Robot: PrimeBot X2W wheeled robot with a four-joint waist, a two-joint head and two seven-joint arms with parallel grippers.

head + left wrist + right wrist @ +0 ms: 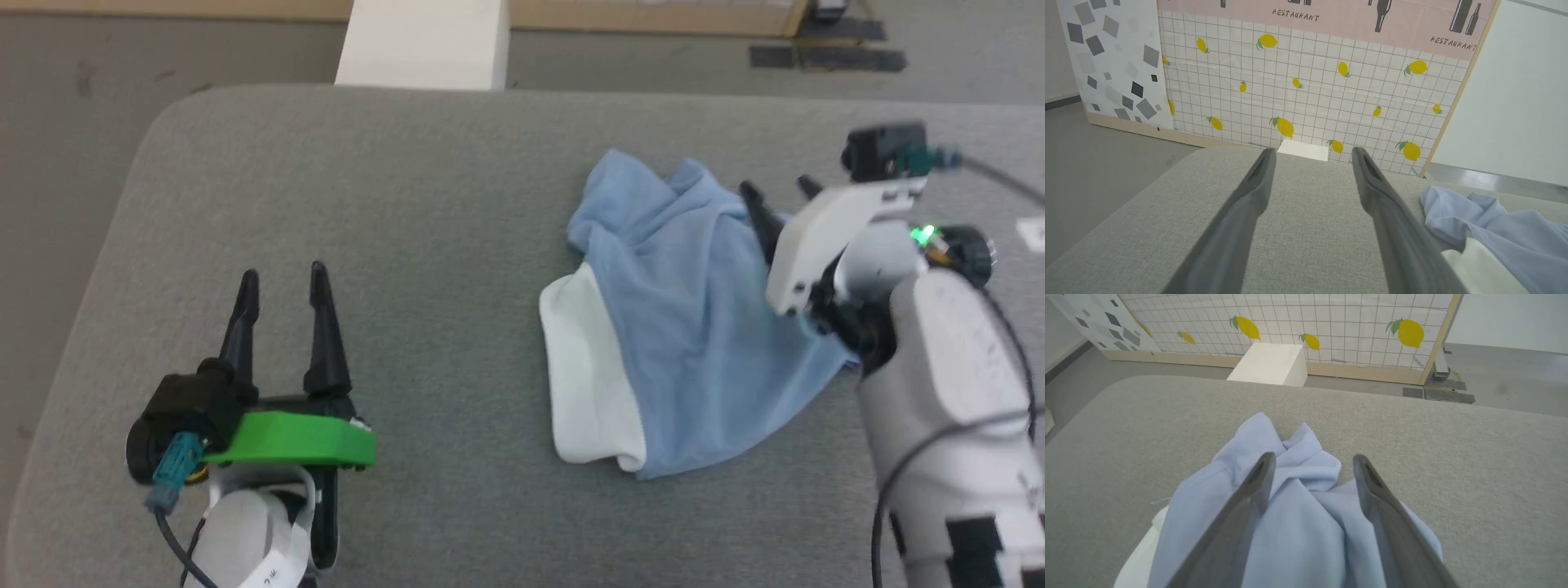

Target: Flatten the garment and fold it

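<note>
The garment (686,318) is a light blue T-shirt lying crumpled right of the table's centre, its white inner panel (584,376) showing along its left side. My right gripper (775,189) hangs open over the shirt's right part, fingers apart above the bunched blue folds (1306,506). Whether it touches the cloth I cannot tell. Far to the left my left gripper (282,273) stands open over bare table, nothing between its fingers (1249,196). The left wrist view catches the shirt (1494,220) at its right edge.
The grey fabric-covered table (392,204) has a rounded far-left corner. A white box (424,41) stands on the floor beyond the far edge. A wall panel (1310,81) printed with lemons closes off the back.
</note>
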